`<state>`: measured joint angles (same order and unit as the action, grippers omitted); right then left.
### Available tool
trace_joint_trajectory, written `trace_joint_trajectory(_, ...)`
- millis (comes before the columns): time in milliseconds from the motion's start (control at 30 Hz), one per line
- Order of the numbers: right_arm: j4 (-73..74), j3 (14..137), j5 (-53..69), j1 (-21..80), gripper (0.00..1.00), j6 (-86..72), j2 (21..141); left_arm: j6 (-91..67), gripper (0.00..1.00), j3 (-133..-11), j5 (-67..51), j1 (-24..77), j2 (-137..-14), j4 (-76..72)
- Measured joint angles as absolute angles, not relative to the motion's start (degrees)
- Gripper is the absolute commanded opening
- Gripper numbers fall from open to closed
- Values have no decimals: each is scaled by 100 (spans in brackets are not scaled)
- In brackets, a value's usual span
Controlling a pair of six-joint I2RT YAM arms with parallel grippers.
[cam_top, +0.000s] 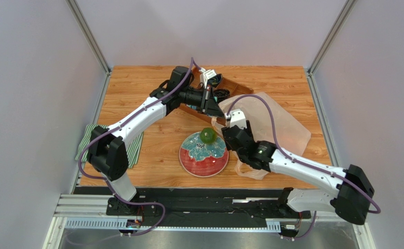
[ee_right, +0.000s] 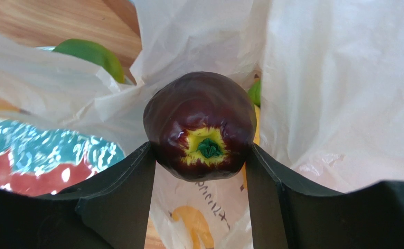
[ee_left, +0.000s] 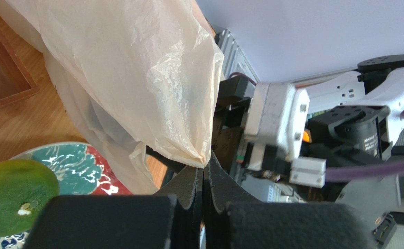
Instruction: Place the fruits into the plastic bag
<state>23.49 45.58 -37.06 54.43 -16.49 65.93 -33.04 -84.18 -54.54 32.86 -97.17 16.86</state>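
Note:
My left gripper [ee_left: 205, 166] is shut on a pinched fold of the thin pinkish-white plastic bag [ee_left: 136, 67], holding its edge up off the table. My right gripper [ee_right: 201, 161] is shut on a dark red apple [ee_right: 200, 124] inside the mouth of the bag [ee_right: 344, 78]. Behind the apple a bit of green fruit [ee_right: 255, 92] and a yellow strip show inside the bag. One green round fruit [cam_top: 207, 136] lies on the far rim of the plate, outside the bag. In the top view the bag [cam_top: 282, 124] spreads to the right of both grippers.
The red-rimmed plate [cam_top: 204, 161] with a teal leaf pattern lies at the table's front middle. A brown wooden tray [cam_top: 230, 88] stands at the back, under the left arm's wrist. A striped cloth [cam_top: 87, 142] lies at the left edge.

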Motion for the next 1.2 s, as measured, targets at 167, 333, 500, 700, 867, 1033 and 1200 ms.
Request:
trace_joint_trajectory(167, 2220, 4753, -4598, 5618, 10, -1769, 7419, -3374, 0, -8418, -5509, 3286, -9717, 1623)
trace_joint_trajectory(333, 2056, 4788, -5284, 5590, 0, -2034, 7846, -3395, 0, -8409, -5424, 3242, -9717, 1529)
trace_joint_trajectory(500, 2272, 4805, -5516, 5109, 0, -2257, 7968, -3437, 0, -8409, -5419, 3201, -9703, 1468)
trace_joint_trajectory(700, 2646, 4805, -5583, 4292, 0, -2309, 7852, -3444, 0, -8409, -5540, 3247, -9607, 1466)
trace_joint_trajectory(867, 2729, 4805, -5555, 3723, 0, -2270, 7629, -3444, 0, -8409, -5546, 3253, -9590, 1439)
trace_joint_trajectory(1033, 2735, 4805, -5356, 3385, 21, -2248, 7658, -3457, 0, -8409, -5544, 3253, -9590, 1435)
trace_joint_trajectory(1200, 2740, 4805, -5054, 3336, 64, -2226, 7664, -3479, 0, -8409, -5553, 3253, -9590, 1431)
